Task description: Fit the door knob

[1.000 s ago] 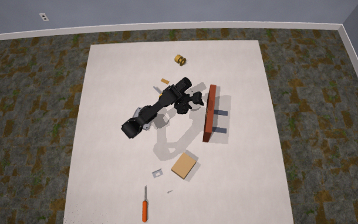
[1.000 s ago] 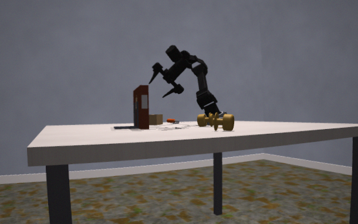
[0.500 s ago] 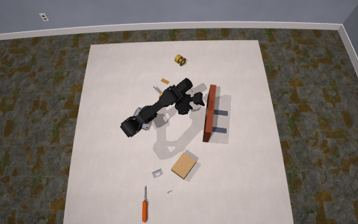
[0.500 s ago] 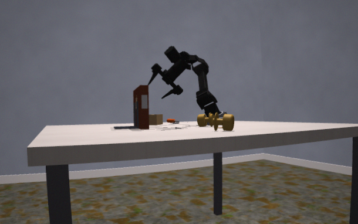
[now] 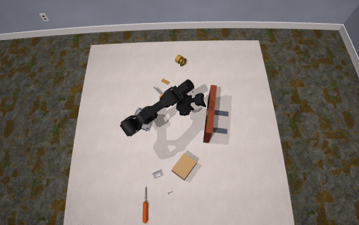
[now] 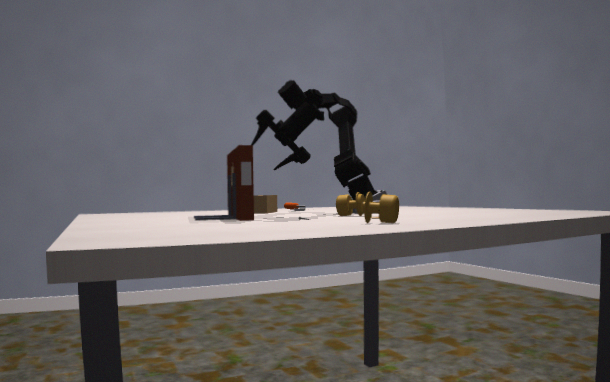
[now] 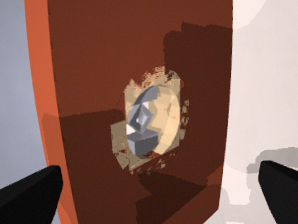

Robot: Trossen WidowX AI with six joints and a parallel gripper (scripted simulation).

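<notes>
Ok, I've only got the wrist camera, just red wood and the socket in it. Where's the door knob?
Observer: Not in the tool. The brass door knob lies on the table, toward the wall-side edge, apart from the wood.
Operator: Is the tool open?
Observer: Fully open and empty, facing the upright wooden block, with the upper finger near its top edge.
Operator: Anything else lying around?
Observer: An orange-handled screwdriver and a tan box on the opposite side.
</notes>
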